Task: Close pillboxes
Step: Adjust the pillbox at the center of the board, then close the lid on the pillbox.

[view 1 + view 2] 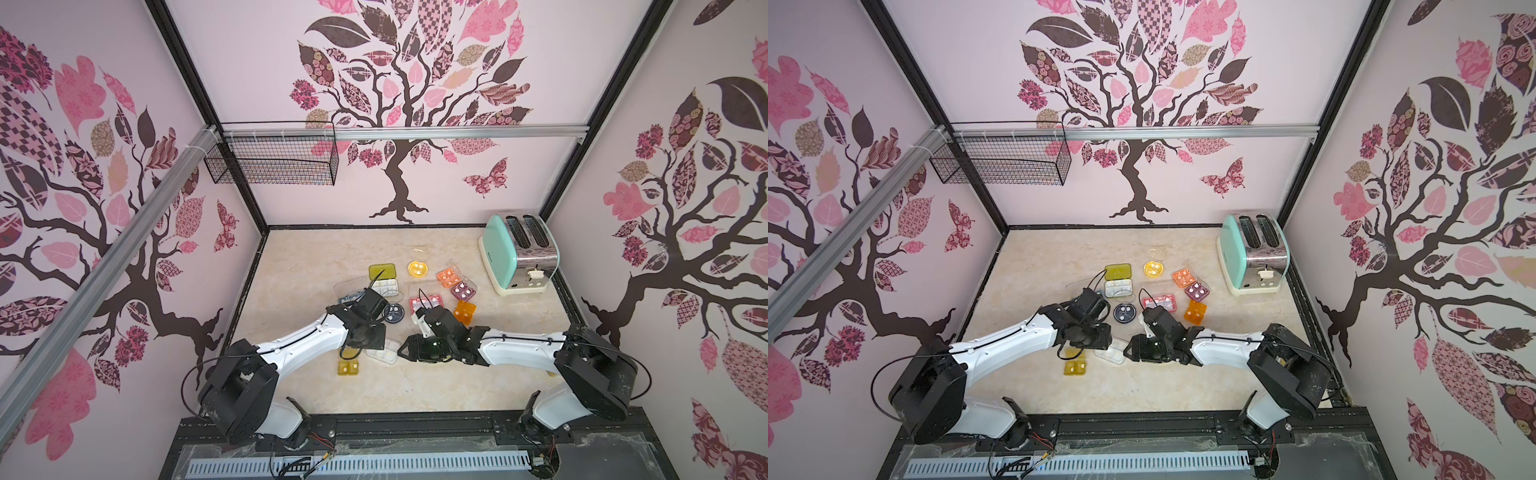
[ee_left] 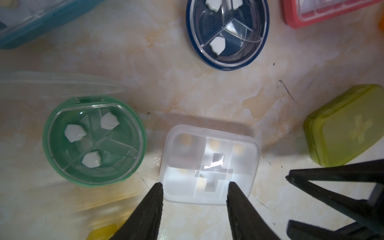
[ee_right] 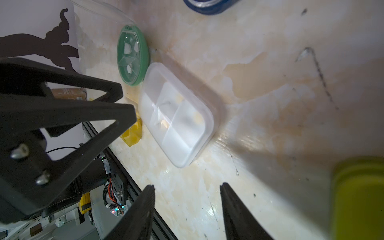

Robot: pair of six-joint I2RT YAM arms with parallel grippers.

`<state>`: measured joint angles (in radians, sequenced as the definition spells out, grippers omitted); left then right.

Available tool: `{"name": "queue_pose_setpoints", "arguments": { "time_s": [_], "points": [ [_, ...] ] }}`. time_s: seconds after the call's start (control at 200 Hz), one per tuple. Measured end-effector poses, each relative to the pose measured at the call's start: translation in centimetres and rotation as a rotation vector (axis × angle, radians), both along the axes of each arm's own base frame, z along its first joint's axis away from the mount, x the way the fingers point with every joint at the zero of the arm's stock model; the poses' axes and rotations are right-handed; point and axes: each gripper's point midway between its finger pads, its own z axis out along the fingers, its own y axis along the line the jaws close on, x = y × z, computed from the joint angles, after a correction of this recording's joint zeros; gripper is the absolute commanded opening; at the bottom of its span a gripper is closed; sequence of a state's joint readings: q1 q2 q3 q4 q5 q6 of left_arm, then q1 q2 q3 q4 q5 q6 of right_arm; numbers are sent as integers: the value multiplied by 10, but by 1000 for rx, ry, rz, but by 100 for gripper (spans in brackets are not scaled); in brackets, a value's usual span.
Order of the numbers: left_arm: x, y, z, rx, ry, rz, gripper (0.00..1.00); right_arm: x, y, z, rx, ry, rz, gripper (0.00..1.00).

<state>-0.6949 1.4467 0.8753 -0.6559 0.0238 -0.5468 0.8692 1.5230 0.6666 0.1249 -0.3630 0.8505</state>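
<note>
A frosted white pillbox with a cross on its lid lies shut on the marble table. My left gripper stands open at its near edge, with nothing between the jaws. Beside it a green round pillbox is open, its clear lid raised and white pills inside. A lime pillbox lies shut on the other side. My right gripper is open over bare table, a short way from the white pillbox. Further pillboxes include a navy round one and a pink rectangular one.
A mint-green toaster stands at the back right. A wire basket hangs on the back left wall. An amber pillbox lies near the left arm. Orange, maroon and round yellow pillboxes sit farther back.
</note>
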Motion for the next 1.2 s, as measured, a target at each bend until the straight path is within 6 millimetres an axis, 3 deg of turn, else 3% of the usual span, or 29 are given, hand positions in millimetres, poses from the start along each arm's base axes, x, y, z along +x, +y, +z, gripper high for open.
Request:
{"name": "queue_pose_setpoints", "arguments": {
  "time_s": [0.26, 0.52, 0.77, 1.02, 1.201],
  "points": [
    [-1, -1, -16, -5, 44, 1, 57, -2, 0, -5, -8, 11, 15, 58],
    [-6, -13, -19, -65, 84, -14, 52, -8, -3, -10, -31, 14, 46, 57],
    [-29, -19, -24, -128, 143, -12, 50, -13, -14, -20, -92, 38, 51, 57],
    [-28, -20, -14, -131, 108, -17, 53, -9, -20, -23, -125, 29, 29, 55],
    [-29, -18, -16, -122, 110, -16, 53, 6, -7, -9, -108, -14, 32, 53]
  ]
}}
